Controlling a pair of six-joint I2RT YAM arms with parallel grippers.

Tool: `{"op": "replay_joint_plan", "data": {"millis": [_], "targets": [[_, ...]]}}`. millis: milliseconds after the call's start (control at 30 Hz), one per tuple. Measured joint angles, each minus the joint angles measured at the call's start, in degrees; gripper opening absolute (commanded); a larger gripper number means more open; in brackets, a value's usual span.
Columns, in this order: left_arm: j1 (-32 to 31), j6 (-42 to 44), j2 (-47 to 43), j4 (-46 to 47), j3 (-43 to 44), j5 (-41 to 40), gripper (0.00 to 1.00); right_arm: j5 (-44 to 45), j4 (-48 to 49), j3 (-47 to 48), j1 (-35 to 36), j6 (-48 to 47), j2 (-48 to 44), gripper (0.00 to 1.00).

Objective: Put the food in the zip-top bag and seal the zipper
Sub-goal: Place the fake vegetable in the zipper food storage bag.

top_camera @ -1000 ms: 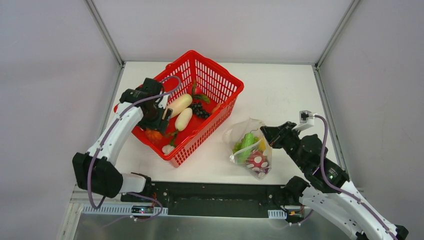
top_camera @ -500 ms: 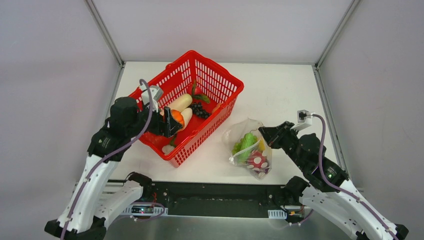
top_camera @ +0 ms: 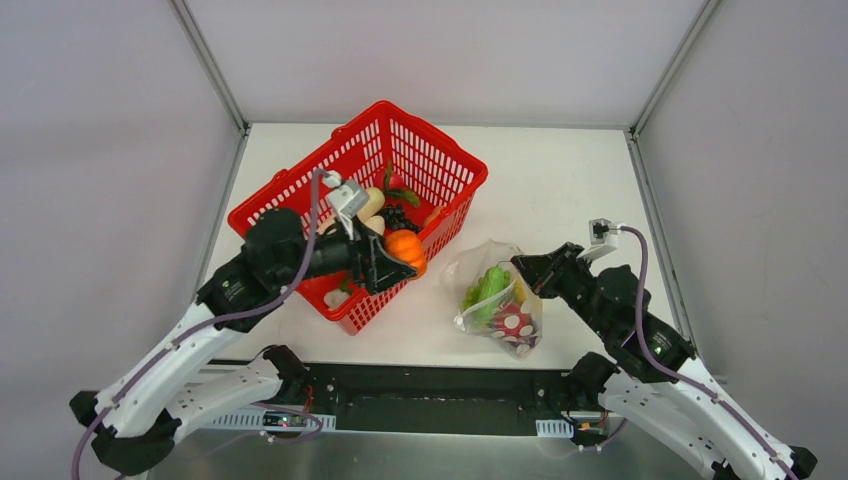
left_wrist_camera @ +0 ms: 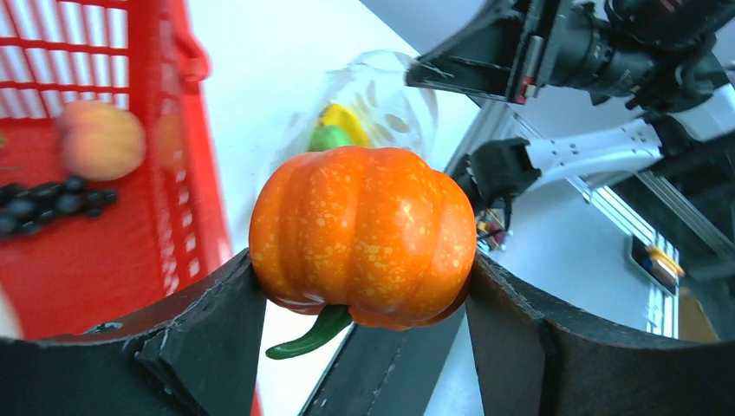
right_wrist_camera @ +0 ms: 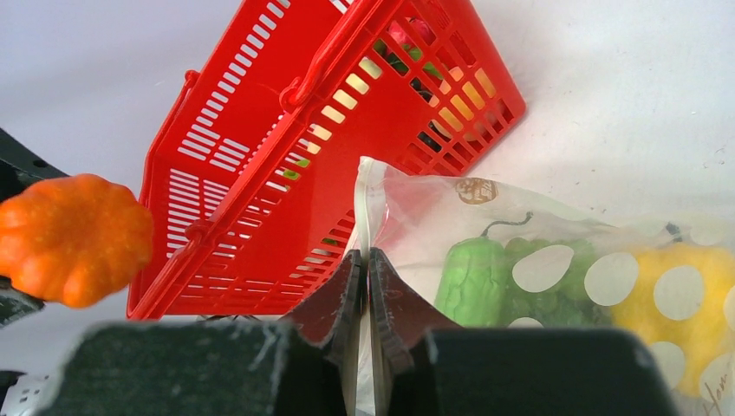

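Note:
My left gripper [top_camera: 397, 262] is shut on an orange toy pumpkin [top_camera: 404, 247] and holds it in the air over the near right rim of the red basket [top_camera: 445, 150]. In the left wrist view the pumpkin [left_wrist_camera: 364, 230] fills the space between my jaws. The zip-top bag [top_camera: 497, 297] lies right of the basket with green [top_camera: 492, 282], yellow and red spotted food inside. My right gripper [top_camera: 527, 268] is shut on the bag's edge at the zipper [right_wrist_camera: 362, 204]. The right wrist view shows the bag [right_wrist_camera: 555, 251] and the pumpkin [right_wrist_camera: 74, 238] at its left.
The basket still holds white radishes [top_camera: 372, 203], dark grapes [top_camera: 400, 218], a peach-coloured fruit [left_wrist_camera: 100, 139] and other toys. Grey walls with metal posts close in the table [top_camera: 560, 180] on three sides. A black strip runs along the near edge.
My left gripper has lifted the pumpkin out of the basket and carried it to the right, towards the bag. My right gripper has stayed clamped on the bag's edge.

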Motion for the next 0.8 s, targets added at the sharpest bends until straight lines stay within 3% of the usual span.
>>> {"op": "replay_joint_plan", "data": {"millis": [367, 567, 800], "targets": [[-19.17, 1.03, 22.77, 5.66, 5.92, -12.52, 0.47, -1.29, 0.02, 0.0, 0.0, 0.44, -0.59, 0.09], [-22.51, 1.53, 31.87, 3.63, 13.55, -22.88, 0.47, -1.36, -0.2, 0.0, 0.0, 0.46, -2.14, 0.09], [-22.53, 1.51, 36.54, 2.36, 14.8, -28.3, 0.48, -1.38, -0.24, 0.0, 0.0, 0.46, -3.89, 0.09]]}}
